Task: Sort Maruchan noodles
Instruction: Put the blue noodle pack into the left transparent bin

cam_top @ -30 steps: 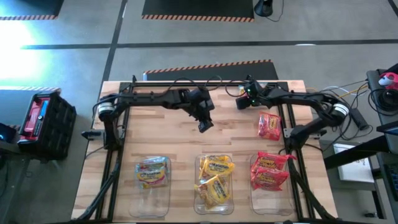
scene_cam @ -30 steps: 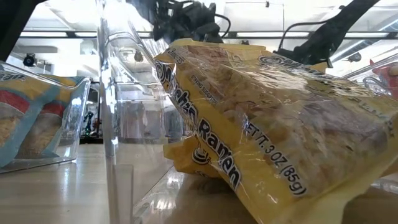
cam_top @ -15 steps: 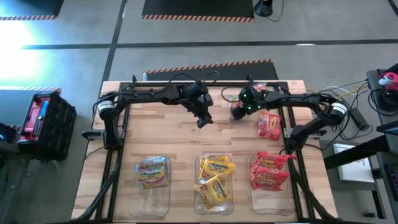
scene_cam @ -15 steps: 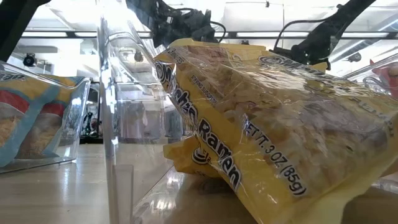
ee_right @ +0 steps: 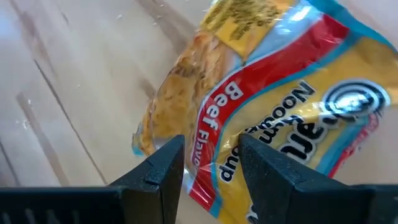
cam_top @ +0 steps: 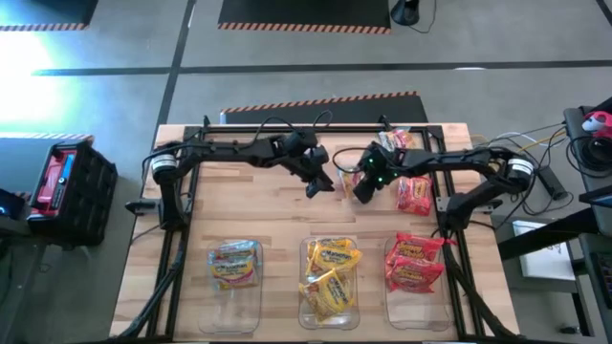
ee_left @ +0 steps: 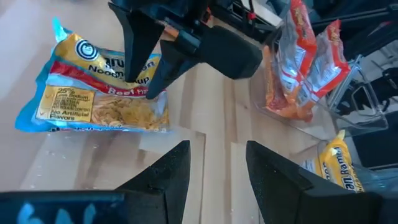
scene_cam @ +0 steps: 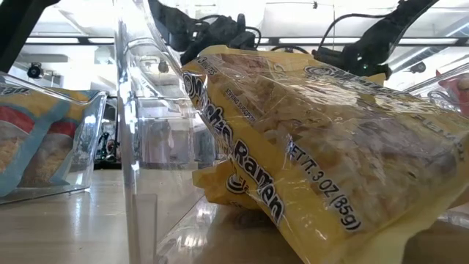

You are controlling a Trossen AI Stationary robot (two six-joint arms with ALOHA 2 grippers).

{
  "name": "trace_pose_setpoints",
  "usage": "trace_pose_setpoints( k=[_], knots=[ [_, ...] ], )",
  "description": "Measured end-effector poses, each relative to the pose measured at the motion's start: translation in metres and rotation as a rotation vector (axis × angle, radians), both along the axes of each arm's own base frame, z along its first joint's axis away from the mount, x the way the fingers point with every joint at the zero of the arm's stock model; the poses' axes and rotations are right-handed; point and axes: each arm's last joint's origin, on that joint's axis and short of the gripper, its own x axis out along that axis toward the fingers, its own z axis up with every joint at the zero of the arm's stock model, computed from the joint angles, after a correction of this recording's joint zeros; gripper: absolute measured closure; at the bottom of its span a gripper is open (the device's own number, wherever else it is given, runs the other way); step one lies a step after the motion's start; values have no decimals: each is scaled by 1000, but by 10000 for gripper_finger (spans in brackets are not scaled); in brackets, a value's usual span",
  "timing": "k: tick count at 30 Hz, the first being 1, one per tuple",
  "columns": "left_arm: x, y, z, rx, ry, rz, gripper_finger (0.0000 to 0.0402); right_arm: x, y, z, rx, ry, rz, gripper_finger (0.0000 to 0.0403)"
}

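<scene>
Table point(cam_top: 239, 215): light wood, with three clear bins along the near edge.
Left bin point(cam_top: 235, 287): holds two blue-edged packets point(cam_top: 233, 263).
Middle bin point(cam_top: 330, 304): holds yellow packets point(cam_top: 331, 272); fills the low view up close.
Right bin point(cam_top: 414, 298): holds red packets point(cam_top: 414, 261).
Loose red packet point(cam_top: 414, 193): flat on the table, beside the right arm.
Beef packet point(ee_left: 99, 93): blue-edged, flat on the wood near the table centre, between both grippers.
Right gripper point(ee_left: 144, 71): down on the beef packet, fingers point(ee_right: 153, 169) parted over it, tips touching its edge; real grasp cannot tell.
Left gripper point(cam_top: 314, 185): raised over the table, left of the beef packet, fingers point(ee_left: 166, 171) parted, holding nothing.
</scene>
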Motion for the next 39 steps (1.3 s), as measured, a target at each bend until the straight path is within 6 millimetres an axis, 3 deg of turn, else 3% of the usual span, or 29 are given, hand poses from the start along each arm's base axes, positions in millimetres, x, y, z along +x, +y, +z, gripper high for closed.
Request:
trace_pose_setpoints(
  k=[5,8,12,18,28,39],
  knots=[
    [-4,-3,-12,-56,27,-4,262,-5,-1,14,128,-41,-323,257],
    [-6,-5,-17,-71,28,-16,262,-6,0,20,80,-48,-502,257],
    [-8,-7,-21,-85,38,-30,262,-3,6,18,49,-39,-616,257],
    [-8,-8,-22,-86,34,-35,262,4,17,7,37,12,-638,257],
    [-3,-15,-19,-95,7,-38,262,5,17,5,-14,28,-650,257],
    [-3,-18,-19,-111,11,-34,262,9,15,-8,-174,124,-445,257]
  ],
)
